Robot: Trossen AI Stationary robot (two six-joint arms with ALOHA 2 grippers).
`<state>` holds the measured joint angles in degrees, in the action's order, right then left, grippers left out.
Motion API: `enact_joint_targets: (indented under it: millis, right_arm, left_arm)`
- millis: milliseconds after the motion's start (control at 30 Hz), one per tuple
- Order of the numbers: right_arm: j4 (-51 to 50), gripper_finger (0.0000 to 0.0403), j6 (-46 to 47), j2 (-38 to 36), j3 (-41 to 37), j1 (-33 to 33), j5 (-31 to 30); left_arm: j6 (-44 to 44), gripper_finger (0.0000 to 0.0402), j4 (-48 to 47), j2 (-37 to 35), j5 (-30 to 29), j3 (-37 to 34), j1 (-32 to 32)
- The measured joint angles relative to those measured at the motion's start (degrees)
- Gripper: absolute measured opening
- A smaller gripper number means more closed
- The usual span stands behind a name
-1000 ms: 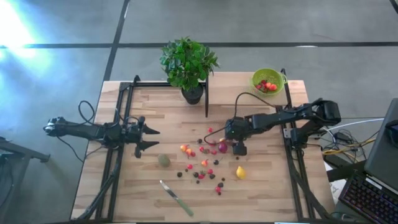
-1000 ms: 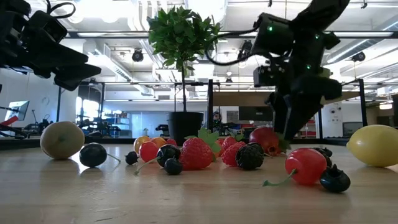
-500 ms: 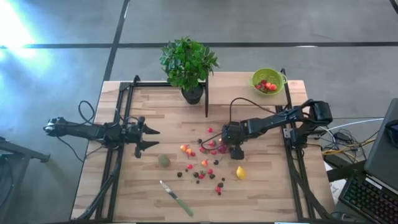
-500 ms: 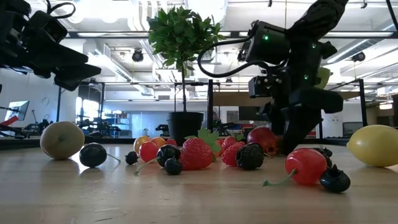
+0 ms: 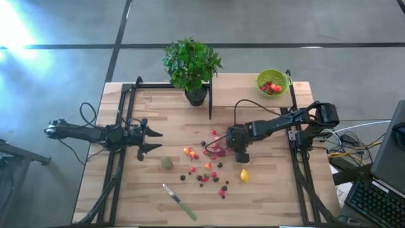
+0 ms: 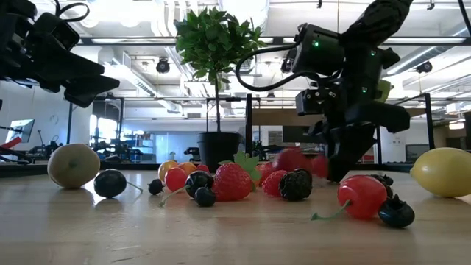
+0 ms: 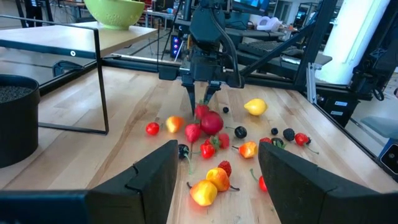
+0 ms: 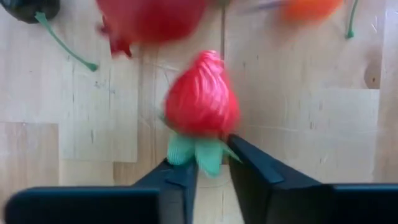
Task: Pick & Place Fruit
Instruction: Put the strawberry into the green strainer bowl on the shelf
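Right gripper [image 5: 240, 152]: reaching low over the fruit cluster, on the lemon's potted-plant side; in the right wrist view its fingers [image 8: 180, 180] are sitting narrowly apart w/ a red strawberry's [image 8: 202, 102] green leaves between the tips. Can't tell if they're actually pinching.
Left gripper [image 5: 150, 140]: hovering well apart from the cluster, on the kiwi's far side from the lemon; jaws standing wide apart, nothing betw. them (left wrist view confirming).
Fruit [image 5: 209, 161]: small red, orange & dark berries lying scattered on the table betw. kiwi and lemon; some touching, some loose.
Lemon [image 5: 245, 175]: yellow, lying just beside the cluster's edge, near the right gripper.
Kiwi-like ball [image 5: 166, 163]: dull green, sitting apart from the berries, on the cluster's side away from the lemon.
Bowl [image 5: 272, 81]: lime-green, at the table corner well apart from the lemon; red & orange fruit already lying inside.
Knife [image 5: 180, 202]: green handle, lying flat near the table's front edge, beyond the kiwi from the plant.
Potted plant [image 5: 192, 66]: leafy, dark pot, standing at the back edge, well apart from the lemon.
Surface: table [image 5: 272, 196] of light wood planks, dark metal rails running down both sides.
Room: grey floor w/ dark lines around the table; low view showing an open hall w/ ceiling pipes & lights; a keyboard [image 5: 373, 201] beside the table, past the lemon.
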<state>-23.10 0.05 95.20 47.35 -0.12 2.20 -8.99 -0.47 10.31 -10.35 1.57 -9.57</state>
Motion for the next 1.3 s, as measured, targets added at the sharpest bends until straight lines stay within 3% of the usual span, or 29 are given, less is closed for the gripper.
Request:
enact_joint_targets:
  millis: [167, 533, 800, 1100, 1300]
  right_arm:
    - [-0.7, 0.0015, 0.0, -0.1, 0.0, 0.0, 0.0]
    - [-0.7, 0.0009, 3.2, -0.1, 0.0, 0.0, 1.2]
    - [-0.9, 0.0063, 1.7, -0.1, 0.1, 0.6, 1.4]
    - [-0.5, 0.0148, -3.2, -0.2, 0.1, 0.6, -3.7]
    - [0.4, 0.0163, -5.2, -0.2, 0.1, 0.6, -3.7]
  left_arm:
    - [0.0, 0.0229, 0.0, 0.0, 0.0, 0.0, 0.0]
    - [0.0, 0.0229, 0.0, 0.0, 0.0, 0.0, 0.0]
    - [0.0, 0.0229, 0.0, 0.0, 0.0, 0.0, 0.0]
    - [0.0, 0.0229, 0.0, 0.0, 0.0, 0.0, 0.0]
    - [0.0, 0.0229, 0.0, 0.0, 0.0, 0.0, 0.0]
